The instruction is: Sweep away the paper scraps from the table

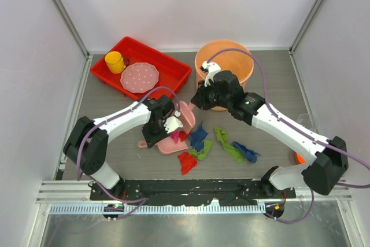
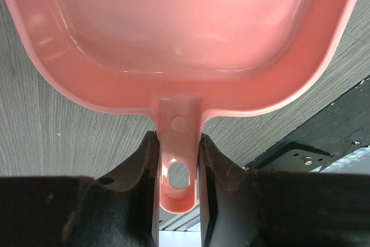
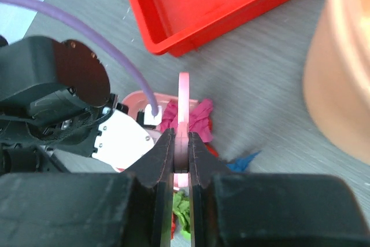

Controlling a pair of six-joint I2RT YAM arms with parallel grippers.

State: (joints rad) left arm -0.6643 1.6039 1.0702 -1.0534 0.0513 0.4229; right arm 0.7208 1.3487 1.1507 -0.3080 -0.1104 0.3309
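Note:
My left gripper [image 1: 151, 138] is shut on the handle of the pink dustpan [image 1: 172, 146], whose pan lies flat on the dark grey table [image 1: 115, 160]; the left wrist view shows the handle [image 2: 179, 143] clamped between the fingers. My right gripper [image 1: 195, 103] is shut on a pink brush [image 1: 186, 114], held edge-on in the right wrist view [image 3: 184, 99]. A magenta scrap [image 1: 177, 136] sits at the dustpan's mouth [image 3: 199, 117]. Blue [image 1: 198, 136], green [image 1: 202, 152], red [image 1: 186, 163], green [image 1: 228, 144] and blue [image 1: 248, 153] scraps lie to its right.
A red tray [image 1: 173, 73] with a yellow cup [image 1: 115, 62] and a pink plate [image 1: 140, 77] stands at the back left. An orange bucket [image 1: 238, 65] stands behind the right gripper. A clear object [image 1: 306, 122] sits at the right edge.

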